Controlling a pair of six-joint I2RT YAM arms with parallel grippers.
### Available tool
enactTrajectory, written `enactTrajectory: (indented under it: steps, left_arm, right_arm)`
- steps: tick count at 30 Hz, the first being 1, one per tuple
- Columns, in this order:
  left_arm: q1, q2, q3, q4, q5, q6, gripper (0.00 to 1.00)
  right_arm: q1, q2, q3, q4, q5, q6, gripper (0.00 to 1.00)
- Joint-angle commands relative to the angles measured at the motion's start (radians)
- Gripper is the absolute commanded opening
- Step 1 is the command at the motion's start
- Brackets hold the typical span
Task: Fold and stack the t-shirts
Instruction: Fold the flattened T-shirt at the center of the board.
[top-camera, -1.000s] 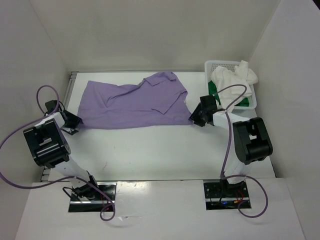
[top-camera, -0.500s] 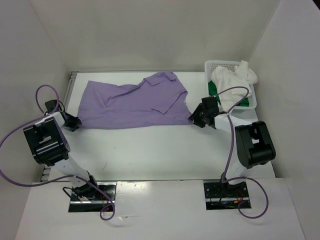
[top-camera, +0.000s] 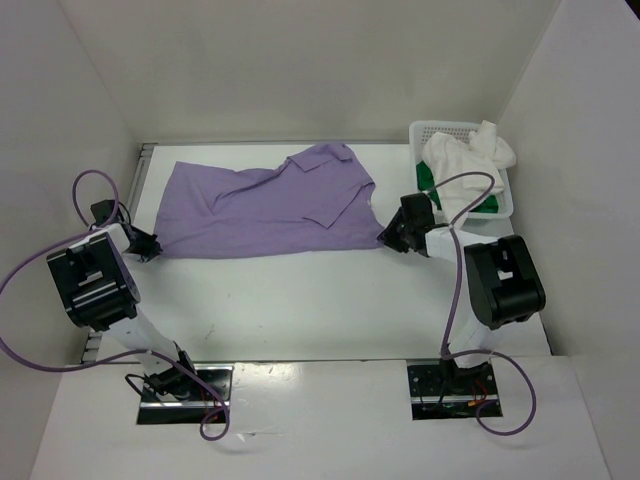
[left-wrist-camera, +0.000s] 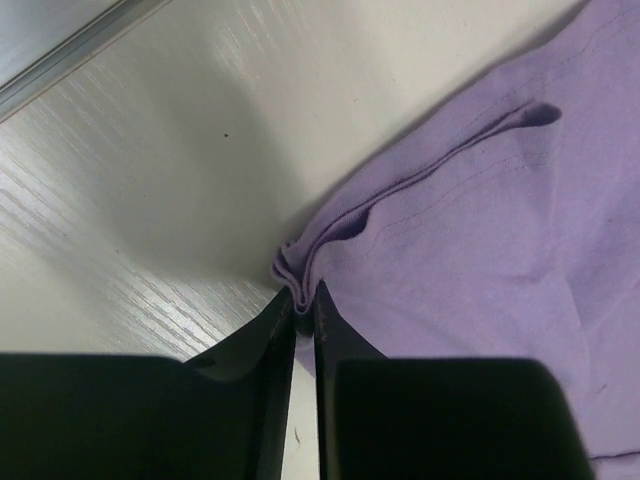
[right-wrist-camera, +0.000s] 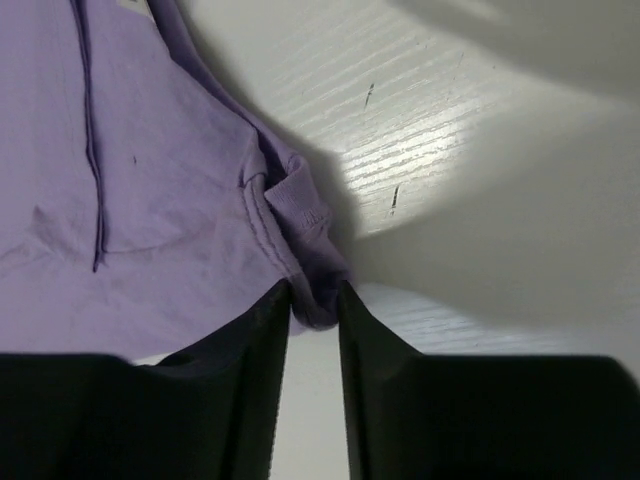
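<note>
The lavender t-shirt (top-camera: 265, 205) lies spread across the far half of the table, partly folded over at its right side. My left gripper (top-camera: 155, 246) is at the shirt's near left corner. In the left wrist view the left gripper (left-wrist-camera: 302, 300) is shut on a small pinch of the lavender t-shirt (left-wrist-camera: 480, 230). My right gripper (top-camera: 386, 237) is at the near right corner. There the right gripper (right-wrist-camera: 314, 300) has a bunched hem of the lavender t-shirt (right-wrist-camera: 150, 200) filling the gap between its fingers. The white t-shirt (top-camera: 465, 160) and the green t-shirt (top-camera: 427, 178) lie heaped in the basket.
A white perforated basket (top-camera: 440, 127) stands at the far right corner, against the right wall. White walls close in the table on the left, back and right. A metal strip (top-camera: 143, 165) runs along the left edge.
Both grippers have closed on the lavender shirt's near corners. The left gripper shifted slightly left and away, the right slightly away. The shirt has not moved.
</note>
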Motion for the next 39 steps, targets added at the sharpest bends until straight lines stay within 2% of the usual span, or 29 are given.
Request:
enactTrajectory:
  steps: [1,3,5,7,12,14,18,23,26,27,29,30,31,32,34,37,39]
  left_arm:
    - [0.004,0.013,0.001,-0.017,-0.009,0.029,0.16]
    - [0.004,-0.008,-0.010,-0.026,-0.009,0.029,0.16]
    - [0.004,-0.019,-0.010,-0.026,-0.009,0.029,0.15]
    - [0.004,-0.031,-0.010,-0.046,-0.009,0.038,0.14]
    - [0.004,-0.095,-0.037,-0.107,-0.019,0.061,0.12]
    - [0.004,-0.105,-0.037,-0.160,-0.019,0.090,0.12]
    - [0.004,-0.164,-0.037,-0.258,-0.028,0.137,0.12]
    - [0.004,-0.211,-0.048,-0.362,-0.061,0.156,0.12]
    - [0.004,-0.257,-0.068,-0.390,-0.104,0.147,0.14]
    - [0.004,-0.257,-0.068,-0.399,-0.127,0.147,0.19]
    - [0.004,-0.257,-0.051,-0.414,-0.140,0.136,0.37]
    - [0.004,-0.243,-0.041,-0.425,-0.140,0.127,0.59]
    - [0.004,-0.243,-0.031,-0.434,-0.156,0.127,0.70]
    - [0.004,-0.243,-0.016,-0.434,-0.166,0.116,0.81]
    - [0.004,-0.243,0.004,-0.443,-0.175,0.105,1.00]
    - [0.004,-0.243,0.083,-0.456,-0.152,0.105,1.00]
    - [-0.057,-0.243,0.108,-0.422,-0.092,0.105,0.82]
  right_arm:
    - [0.011,0.047,0.035,0.001,0.025,0.031,0.29]
    - [0.011,0.062,0.057,-0.020,0.025,0.040,0.24]
    - [0.011,0.074,0.057,-0.034,0.025,0.052,0.12]
    - [0.021,0.047,0.034,-0.053,0.025,0.066,0.09]
    - [0.021,-0.200,-0.106,-0.163,0.056,0.089,0.09]
    - [0.001,-0.293,-0.138,-0.261,0.056,0.089,0.09]
    - [-0.071,-0.581,-0.210,-0.439,0.015,0.098,0.09]
    - [-0.067,-0.702,-0.215,-0.621,-0.025,0.153,0.09]
    - [-0.087,-0.759,-0.245,-0.636,-0.065,0.197,0.09]
    - [-0.104,-0.769,-0.261,-0.636,-0.088,0.207,0.09]
    - [-0.114,-0.782,-0.270,-0.652,-0.088,0.207,0.20]
    - [-0.114,-0.794,-0.270,-0.665,-0.079,0.207,0.26]
    - [-0.114,-0.803,-0.270,-0.675,-0.079,0.207,0.30]
    - [-0.114,-0.814,-0.270,-0.676,-0.079,0.207,0.40]
    - [-0.114,-0.814,-0.243,-0.685,-0.067,0.195,0.49]
    - [-0.114,-0.814,-0.193,-0.668,-0.054,0.161,0.55]
    - [-0.099,-0.756,-0.181,-0.610,-0.093,0.133,0.52]
